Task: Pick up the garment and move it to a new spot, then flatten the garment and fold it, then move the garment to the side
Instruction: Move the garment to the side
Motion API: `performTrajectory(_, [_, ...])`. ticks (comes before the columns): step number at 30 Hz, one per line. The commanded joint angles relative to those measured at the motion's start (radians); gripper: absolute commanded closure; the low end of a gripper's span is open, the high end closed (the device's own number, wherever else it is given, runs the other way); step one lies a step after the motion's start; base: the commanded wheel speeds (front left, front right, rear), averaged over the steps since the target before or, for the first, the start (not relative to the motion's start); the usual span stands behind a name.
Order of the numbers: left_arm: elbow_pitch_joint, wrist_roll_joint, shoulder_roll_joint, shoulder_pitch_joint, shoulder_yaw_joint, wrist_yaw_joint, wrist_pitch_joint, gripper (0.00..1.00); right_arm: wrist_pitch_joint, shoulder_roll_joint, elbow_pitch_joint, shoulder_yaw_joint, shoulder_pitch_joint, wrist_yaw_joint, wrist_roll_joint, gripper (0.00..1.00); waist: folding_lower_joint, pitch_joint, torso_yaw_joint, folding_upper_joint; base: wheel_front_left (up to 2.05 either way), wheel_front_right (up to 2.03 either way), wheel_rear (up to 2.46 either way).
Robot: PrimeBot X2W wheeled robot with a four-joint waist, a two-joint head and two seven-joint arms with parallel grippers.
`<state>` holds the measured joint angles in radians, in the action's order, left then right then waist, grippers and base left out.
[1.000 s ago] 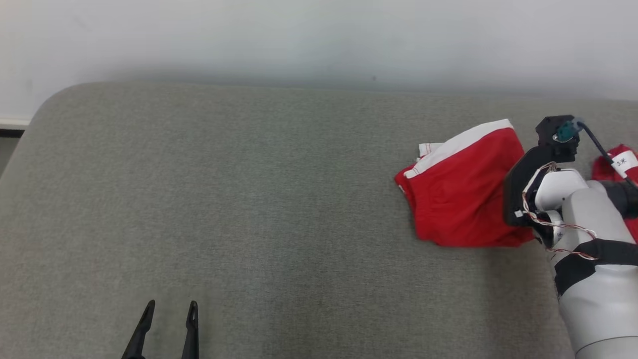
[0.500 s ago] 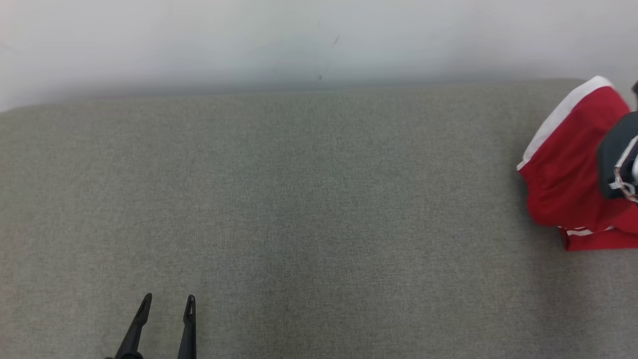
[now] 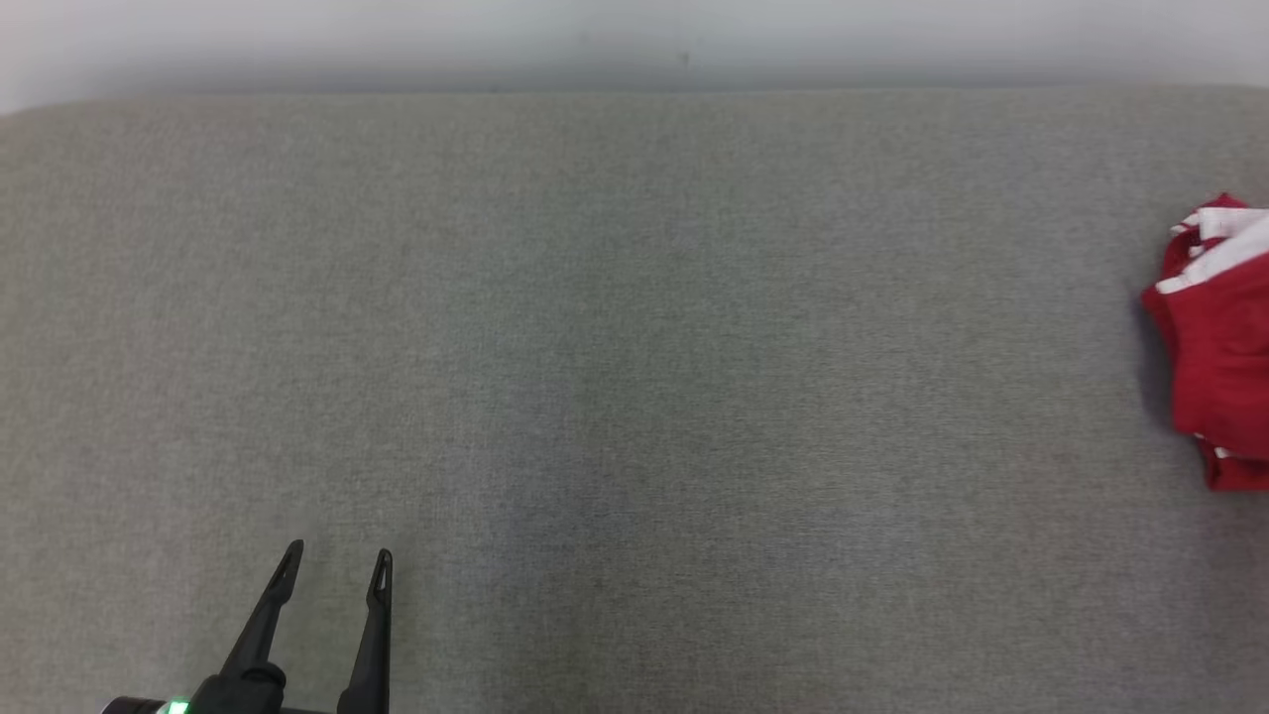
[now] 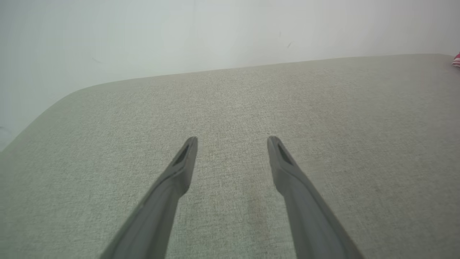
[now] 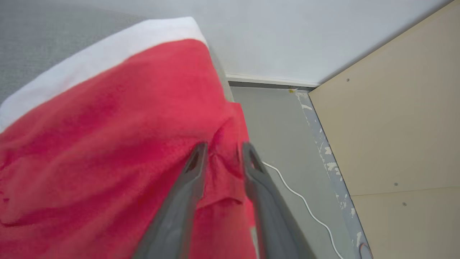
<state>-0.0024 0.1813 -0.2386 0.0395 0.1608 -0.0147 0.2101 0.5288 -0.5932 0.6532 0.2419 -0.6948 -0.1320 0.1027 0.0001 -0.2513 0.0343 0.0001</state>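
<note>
OK, head view: red garment [image 3: 1217, 342] sits way out at 3 o'clock, cut off by the frame edge, bunched, with a white band showing at its top. Looks like it's parked at the far right end of the grey upholstered pad [image 3: 634, 347], which would fit the "move to the side" bit, so I'd judge we're at the tail end of the task.

Left gripper [image 3: 339, 551] is down at 7 o'clock, fingers spread wide, nothing between them, hovering low over bare fabric. Prob. just kept out of the way so the right arm gets the whole lane.

Right wrist view: right gripper [image 5: 223, 147] is over the garment's edge, jaws narrowly apart w/ a ridge of red cloth between them. Pinched or slack? Can't tell from this pic. The cloth drapes from 9 to 6 o'clock in that view, white band across 11 o'clock.

Past the fingers at 3 o'clock: floor [image 5: 273, 126], a white cable [image 5: 298, 196] and a beige panel [image 5: 388, 126], so the gripper is right at the pad's end. Risk as I see it: if the cloth gets let go too near the edge, it could slide off toward the floor.
</note>
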Motion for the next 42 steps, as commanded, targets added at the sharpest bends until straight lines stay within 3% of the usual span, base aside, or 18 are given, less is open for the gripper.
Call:
performTrajectory(1, [-0.007, -0.005, -0.007, -0.009, 0.002, 0.004, -0.002, 0.00, -0.017, -0.006, 0.009, 0.032, 0.026, 0.003, 0.050, 0.00, -0.0001, -0.031, 0.030, -0.0001, 0.00, 0.00, 0.00])
performTrajectory(7, [-0.019, -0.022, -0.016, -0.015, 0.012, 0.009, -0.004, 0.00, -0.048, 0.042, 0.019, 0.145, 0.044, 0.003, 0.142, 0.00, -0.0001, -0.033, 0.032, -0.0001, 0.00, 0.00, 0.00])
performTrajectory(12, [-0.021, 0.017, 0.007, -0.013, -0.012, 0.028, 0.017, 0.00, -0.140, 0.159, -0.013, 0.183, 0.048, 0.003, 0.119, 0.00, -0.0001, 0.014, 0.005, -0.0001, 0.00, 0.00, 0.00])
performTrajectory(18, [-0.007, 0.033, 0.022, 0.013, -0.028, 0.038, 0.038, 0.00, -0.256, 0.234, -0.052, 0.126, 0.107, 0.003, 0.030, 0.00, -0.0001, 0.090, -0.020, -0.0001, 0.00, 0.00, 0.00])
performTrajectory(21, [-0.001, 0.044, 0.040, 0.030, -0.052, 0.056, 0.049, 0.00, -0.334, 0.274, -0.104, 0.046, 0.175, 0.003, -0.053, 0.00, -0.0001, 0.145, -0.030, -0.0001, 0.00, 0.00, 0.00])
performTrajectory(25, [0.034, 0.063, 0.070, 0.049, -0.078, 0.071, 0.054, 0.00, -0.424, 0.289, -0.220, -0.079, 0.327, 0.003, -0.168, 0.00, -0.0001, 0.223, -0.027, -0.0001, 0.00, 0.00, 0.00])
performTrajectory(31, [0.092, 0.096, 0.104, 0.081, -0.126, 0.058, 0.055, 0.00, -0.529, 0.336, -0.443, -0.162, 0.573, 0.002, -0.326, 0.00, -0.0001, 0.316, -0.021, -0.0001, 0.00, 0.00, 0.00])
performTrajectory(34, [0.112, 0.094, 0.112, 0.085, -0.141, 0.046, 0.054, 0.00, -0.568, 0.376, -0.494, -0.167, 0.646, 0.002, -0.351, 0.00, -0.0001, 0.336, -0.026, -0.0001, 0.00, 0.00, 0.00])
performTrajectory(42, [0.179, 0.068, 0.122, 0.081, -0.159, -0.004, 0.055, 0.00, -0.636, 0.469, -0.497, -0.201, 0.745, 0.002, -0.270, 0.00, -0.0001, 0.359, -0.047, -0.0001, 0.00, 0.00, 0.00])
